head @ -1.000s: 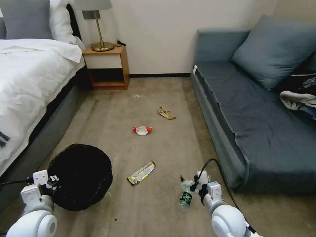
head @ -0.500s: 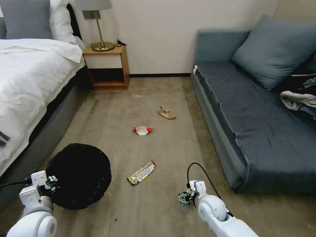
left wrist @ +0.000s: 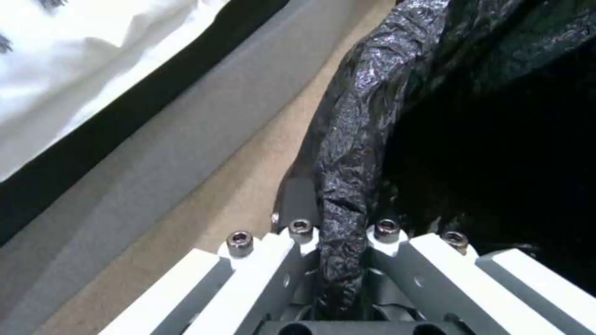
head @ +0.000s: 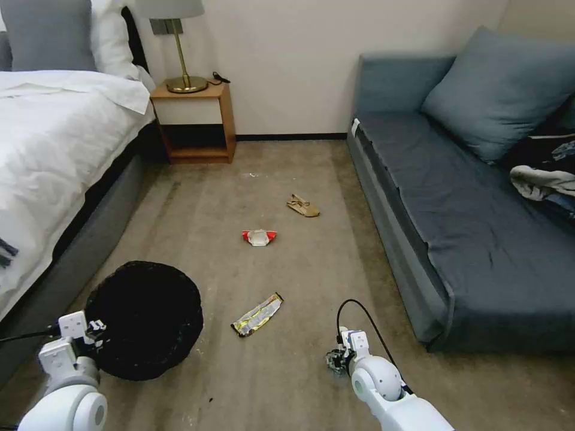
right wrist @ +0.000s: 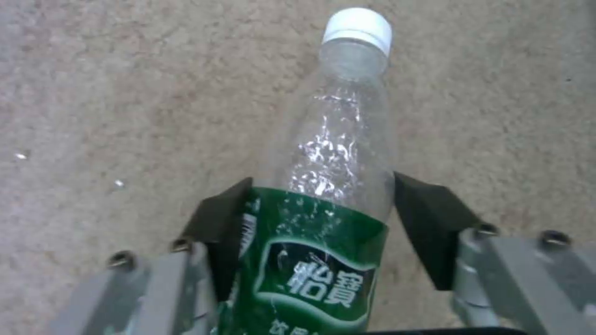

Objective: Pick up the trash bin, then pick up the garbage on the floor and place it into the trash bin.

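bin (head: 147, 317) lower left of head view, held up off floor, beside bed (head: 54, 149) | left pincer (left wrist: 338, 260) clenched on its bag-lined rim | right pincer (right wrist: 323, 218) low centre-right, straddling bottle (right wrist: 335, 186), pads at label, grip unconfirmed | wrapper (head: 257, 315), packet (head: 259, 237), paper piece (head: 302, 206) mid-floor, apart

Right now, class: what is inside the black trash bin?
The trash bin, its rim pinched by the left pincer, shows only black bag lining; the dark interior hides its bottom. The bottle sits between the right pincer's fingers.
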Tool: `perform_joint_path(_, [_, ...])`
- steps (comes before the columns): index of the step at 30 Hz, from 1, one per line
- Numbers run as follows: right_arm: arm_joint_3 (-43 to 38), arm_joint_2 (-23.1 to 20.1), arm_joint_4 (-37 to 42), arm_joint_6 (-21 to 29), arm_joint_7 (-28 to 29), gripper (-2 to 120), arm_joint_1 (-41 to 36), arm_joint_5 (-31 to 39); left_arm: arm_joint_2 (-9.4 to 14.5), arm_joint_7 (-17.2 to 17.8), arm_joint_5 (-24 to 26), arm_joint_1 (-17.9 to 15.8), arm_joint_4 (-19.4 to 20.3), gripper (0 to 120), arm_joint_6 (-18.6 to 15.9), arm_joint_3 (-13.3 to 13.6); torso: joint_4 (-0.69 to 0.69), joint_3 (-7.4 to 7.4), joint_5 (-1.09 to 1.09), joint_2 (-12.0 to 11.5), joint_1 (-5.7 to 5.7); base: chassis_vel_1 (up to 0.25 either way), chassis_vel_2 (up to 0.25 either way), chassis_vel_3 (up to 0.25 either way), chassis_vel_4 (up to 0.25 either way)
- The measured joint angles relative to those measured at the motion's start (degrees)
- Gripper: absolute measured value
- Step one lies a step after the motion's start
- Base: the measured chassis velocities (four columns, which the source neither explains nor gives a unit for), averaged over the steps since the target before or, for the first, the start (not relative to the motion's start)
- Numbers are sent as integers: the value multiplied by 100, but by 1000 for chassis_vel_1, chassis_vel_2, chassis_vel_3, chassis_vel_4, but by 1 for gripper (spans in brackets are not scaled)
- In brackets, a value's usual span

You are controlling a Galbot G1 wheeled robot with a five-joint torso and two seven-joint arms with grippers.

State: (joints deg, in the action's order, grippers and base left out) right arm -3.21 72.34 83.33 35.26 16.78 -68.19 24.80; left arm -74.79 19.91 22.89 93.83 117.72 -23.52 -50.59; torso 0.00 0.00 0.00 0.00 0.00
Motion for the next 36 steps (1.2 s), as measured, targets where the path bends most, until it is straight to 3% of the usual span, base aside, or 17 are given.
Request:
perform_joint_path(6, [-19,-42,95,-336,-124,39,-100,-225,-10,0,-14,-7,-3,3,0,12,0,0,0,0,0,0,0,0,0])
perform_joint_path(8, [-6,-77,260,-1063,-303,31,-169,-263,-30,0,-12,12,1,3,-2,21,0,0,0,0,0,0,0,0,0])
perform_joint_path(9, [-6,-77,260,-1063,-303,31,-169,-263,-30,0,-12,12,1,3,-2,21,0,0,0,0,0,0,0,0,0])
perform_joint_path(12, [87,-128,806,-2266,-772,25,-260,-159,-72,-7,19,77,108,3,-36,36,0,0,1,0,0,0,0,0,0])
perform_joint_path(17, [325,-134,1275,-2926,-1086,23,-265,30,-108,-23,75,134,233,3,-113,74,0,0,0,0,0,0,0,0,0])
perform_joint_path(18, [485,-108,1459,-3383,-1395,23,-248,93,-129,-27,100,161,304,3,-148,91,0,0,0,0,0,0,0,0,0])
perform_joint_path(20, [591,-80,1526,-3645,-1584,23,-225,112,-146,-27,100,179,346,3,-163,108,0,0,0,0,0,0,0,0,0])
perform_joint_path(21, [824,-5,1575,-4051,-1877,23,-154,144,-176,-29,95,202,398,3,-169,136,0,0,0,0,0,0,0,0,0])
perform_joint_path(28, [1872,363,799,-5361,-2853,23,549,-24,-256,-168,-89,326,536,3,116,235,1,0,0,0,0,0,0,0,0])
perform_joint_path(32, [2185,670,203,-5922,-2956,23,882,-209,-313,-234,-67,382,665,3,114,285,0,0,0,0,0,0,0,0,0])
perform_joint_path(36, [2308,1021,-229,-6134,-2856,23,1085,-286,-384,-269,60,420,790,3,2,328,1,0,0,0,0,0,0,0,0])
